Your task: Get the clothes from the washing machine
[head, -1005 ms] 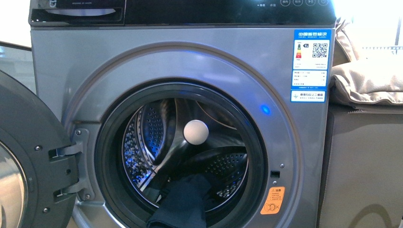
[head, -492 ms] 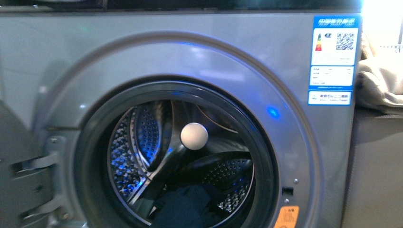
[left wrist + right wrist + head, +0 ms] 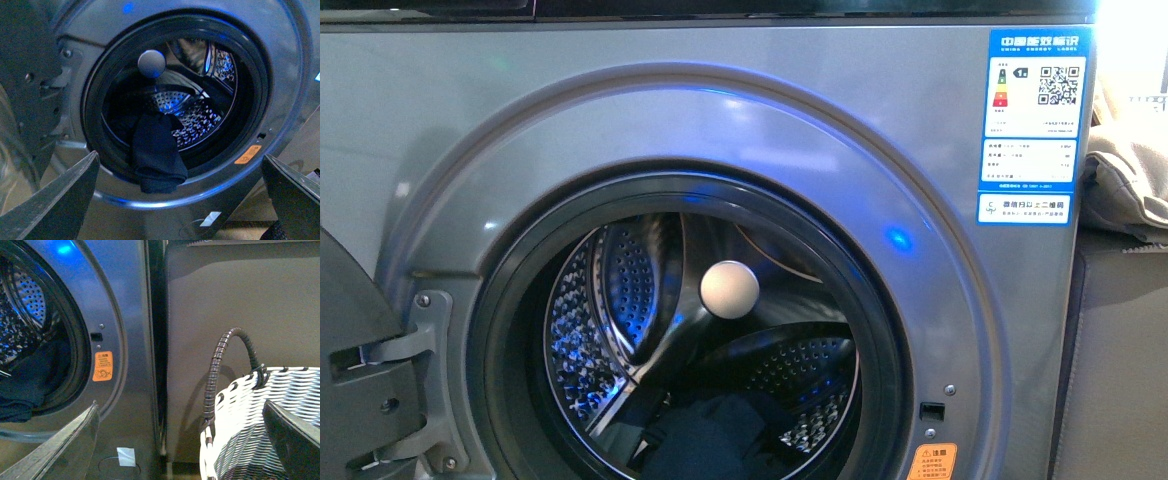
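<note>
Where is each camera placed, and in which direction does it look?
Front view: on the robot's body, facing the open drum of the silver-grey front-loading washing machine; no arm shows.
Left wrist view: on the left wrist, looking into the drum at dark navy clothes draped over its rim; open left gripper shows.
Right wrist view: on the right wrist, facing the washer's right edge and a white-and-grey woven basket; open right gripper shows.
Shared: the orange sticker, in all three.

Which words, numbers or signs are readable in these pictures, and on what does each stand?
"中国能效标识", slightly hazy: header of the blue-white label on the washing machine.
QR code and coloured rating arrows: same label; its small print and numbers are too small to read.
"注意" beside a warning triangle: orange sticker; the lines below it are unreadable.
</note>
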`<state>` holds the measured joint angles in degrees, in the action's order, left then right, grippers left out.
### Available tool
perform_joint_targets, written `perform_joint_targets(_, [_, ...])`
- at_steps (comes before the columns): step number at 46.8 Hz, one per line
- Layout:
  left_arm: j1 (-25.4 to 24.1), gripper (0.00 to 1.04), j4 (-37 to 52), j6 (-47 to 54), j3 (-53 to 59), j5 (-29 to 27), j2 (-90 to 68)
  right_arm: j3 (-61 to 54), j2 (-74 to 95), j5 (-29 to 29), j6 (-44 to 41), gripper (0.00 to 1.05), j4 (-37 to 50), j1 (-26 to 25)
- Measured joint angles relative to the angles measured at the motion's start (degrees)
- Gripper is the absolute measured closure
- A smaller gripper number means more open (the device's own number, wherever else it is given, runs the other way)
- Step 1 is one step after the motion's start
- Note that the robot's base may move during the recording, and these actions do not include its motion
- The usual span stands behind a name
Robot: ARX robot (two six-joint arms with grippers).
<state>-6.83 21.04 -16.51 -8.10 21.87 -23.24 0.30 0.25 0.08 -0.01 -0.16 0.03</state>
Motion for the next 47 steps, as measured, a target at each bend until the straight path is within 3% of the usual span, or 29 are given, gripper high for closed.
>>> perform_joint_targets(20, [16.13,0.06,26.93,9.07,-12.96,-10.62,-41.07,0.00,0.00,0.02,0.00,0.08,0.00,0.00])
perform_joint_targets(30, [18.64,0.06,31.39,12.00,-21.33,-13.18,-58.10,0.00,0.00,0.00,0.00,0.08,0.00,0.00])
perform_joint_targets(47, [21.62,0.06,30.86,14.60,-33.55,-14.73,-74.77,0.00,0.00,0.00,0.00,0.08,0.00,0.00])
